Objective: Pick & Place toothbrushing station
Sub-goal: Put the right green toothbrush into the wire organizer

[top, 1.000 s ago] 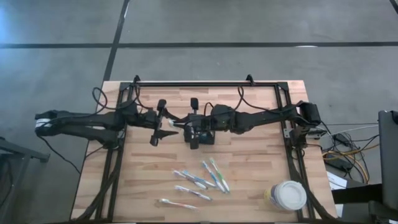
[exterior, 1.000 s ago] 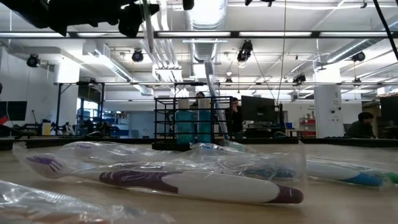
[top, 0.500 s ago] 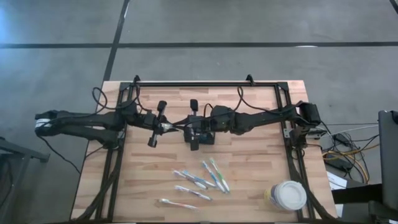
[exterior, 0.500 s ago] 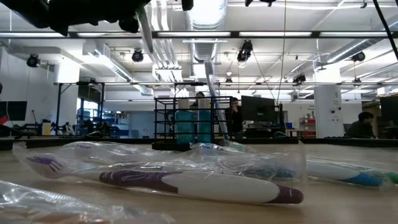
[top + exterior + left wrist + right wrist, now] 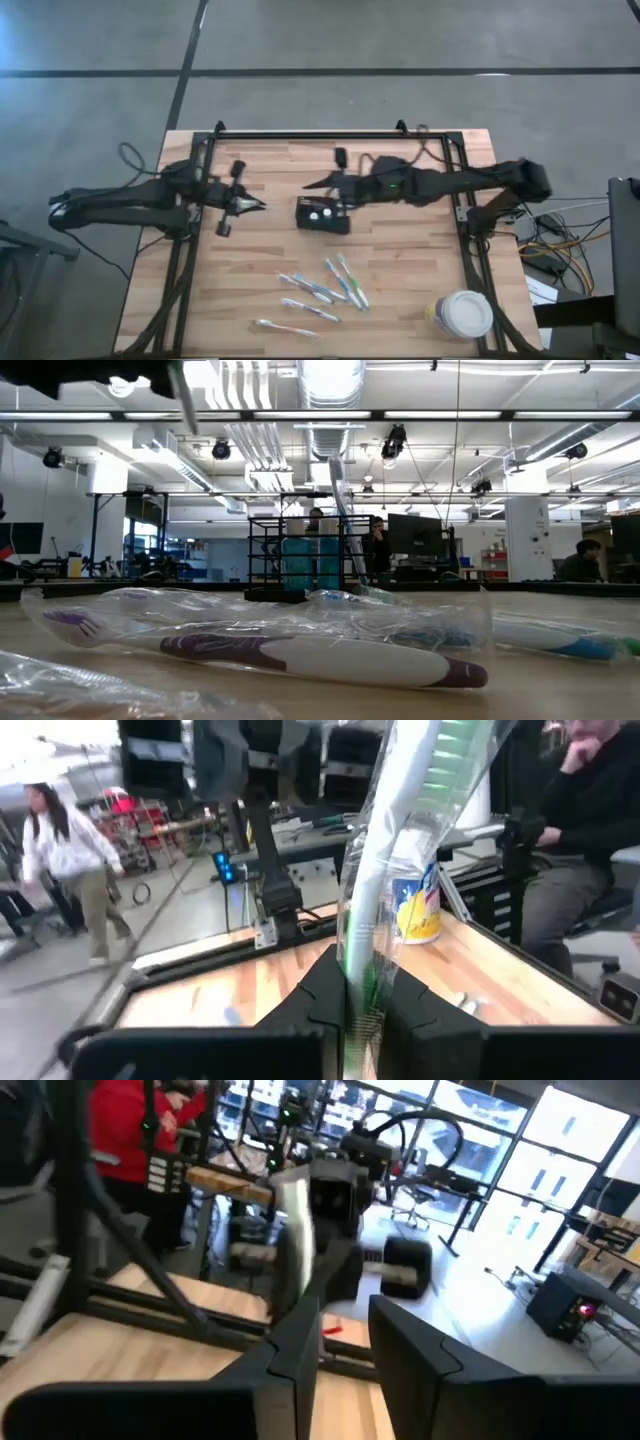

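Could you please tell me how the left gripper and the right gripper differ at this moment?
The left gripper is shut on a wrapped toothbrush; the right gripper holds nothing, with a gap between its fingers. In the high view the left gripper sits well left of the black caddy, while the right gripper hovers just behind it. Both are dark two-finger grippers held above the wooden table.

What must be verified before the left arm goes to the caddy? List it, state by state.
1. Left gripper shut on the wrapped toothbrush: ok.
2. Right gripper open and empty: ok.
3. Right gripper apart from the caddy: ok.
4. Caddy upright on the table: ok.
5. Room left inside the caddy: ok.
6. Loose toothbrushes lie apart from the caddy: ok.
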Robot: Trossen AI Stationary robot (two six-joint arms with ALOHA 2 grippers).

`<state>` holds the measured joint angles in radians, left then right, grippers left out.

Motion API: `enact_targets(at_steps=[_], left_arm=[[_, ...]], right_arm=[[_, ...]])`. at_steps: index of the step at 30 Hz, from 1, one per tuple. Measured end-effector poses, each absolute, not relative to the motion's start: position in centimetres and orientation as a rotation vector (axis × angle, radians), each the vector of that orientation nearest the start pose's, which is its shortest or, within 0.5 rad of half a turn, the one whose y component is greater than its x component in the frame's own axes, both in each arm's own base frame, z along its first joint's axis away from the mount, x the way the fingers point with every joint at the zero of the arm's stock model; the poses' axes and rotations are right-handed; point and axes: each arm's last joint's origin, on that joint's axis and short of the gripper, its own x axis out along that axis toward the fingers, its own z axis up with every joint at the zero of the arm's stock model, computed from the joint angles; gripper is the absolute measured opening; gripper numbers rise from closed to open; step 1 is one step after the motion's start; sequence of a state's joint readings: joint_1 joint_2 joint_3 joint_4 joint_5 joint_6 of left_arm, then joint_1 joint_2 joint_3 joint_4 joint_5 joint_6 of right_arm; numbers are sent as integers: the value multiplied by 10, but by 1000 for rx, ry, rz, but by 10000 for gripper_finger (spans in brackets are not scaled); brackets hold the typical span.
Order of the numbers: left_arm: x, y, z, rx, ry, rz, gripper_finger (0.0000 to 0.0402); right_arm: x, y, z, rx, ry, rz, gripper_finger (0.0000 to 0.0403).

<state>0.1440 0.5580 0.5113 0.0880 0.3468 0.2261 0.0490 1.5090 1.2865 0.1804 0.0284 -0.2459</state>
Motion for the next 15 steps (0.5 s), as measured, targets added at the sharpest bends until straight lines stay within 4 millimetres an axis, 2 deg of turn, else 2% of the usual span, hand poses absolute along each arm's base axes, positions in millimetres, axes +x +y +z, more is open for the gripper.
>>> enact_targets(at_steps=[4,8,9,15], left_arm=[[105,8,295,231,-82,-101,22],[85,8,290,171,-69,-4,22],[82,8,291,162,-87,3,22],[86,10,259,77,-85,58,22]], right_arm=[[310,16,361,-240,11,30,73],[269,13,339,-180,-63,71,48],[259,12,333,-167,-90,85,43],[205,10,296,-112,-234,88,13]])
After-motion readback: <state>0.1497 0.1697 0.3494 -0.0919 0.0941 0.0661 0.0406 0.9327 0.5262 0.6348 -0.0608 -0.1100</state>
